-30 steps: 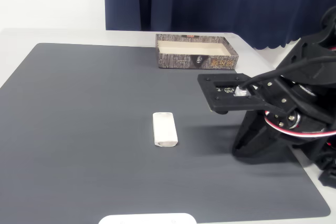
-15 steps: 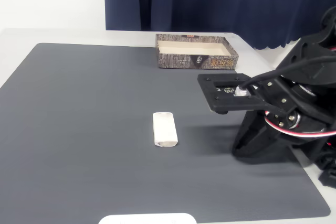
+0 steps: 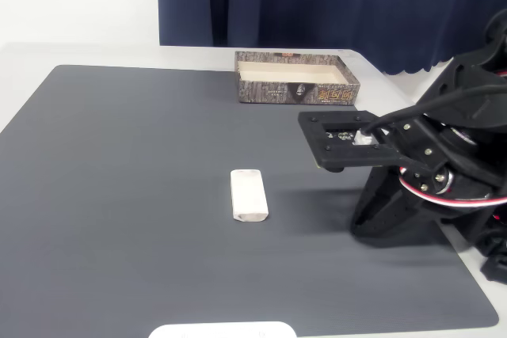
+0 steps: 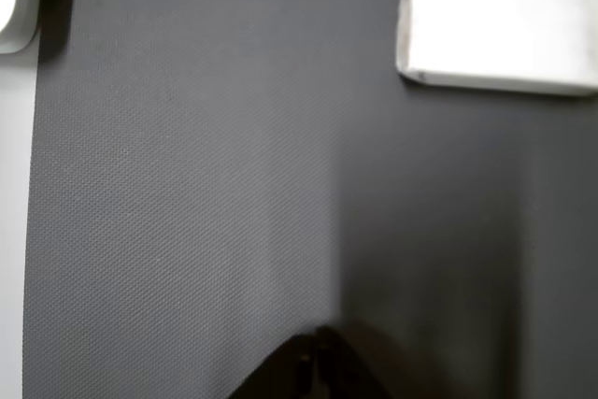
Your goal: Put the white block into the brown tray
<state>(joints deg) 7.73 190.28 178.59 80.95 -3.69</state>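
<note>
the gripper [image 4: 313, 371] shows in the wrist view as a small dark tip at the bottom edge, low over the mat. its two parts seem to meet there, but so little of it shows that you cannot tell if it is open or closed. it holds nothing that can be seen. in the fixed view the black arm [image 3: 444, 156] sits at the right side of the table, with red, white and black wires on it. a flat black part of the arm sticks out to the left, above the mat.

the white block [image 3: 249, 194] lies flat on the dark grey mat [image 3: 119, 195], to the left of the arm and apart from it. its long side runs from near to far. in the wrist view the white block [image 4: 500, 27] is at the top right, well apart from the dark tip.

the brown tray [image 3: 295, 78] sits at the far edge of the mat, far from the block and a bit to the right of it. its walls are dark brown with small gold marks, and it is pale inside. nothing can be seen in it.

a flat white plate [image 3: 223, 329] peeks in at the near edge of the fixed view. the table [image 3: 79, 53] under the mat is white. a dark blue curtain [image 3: 333, 5] hangs behind the table.
</note>
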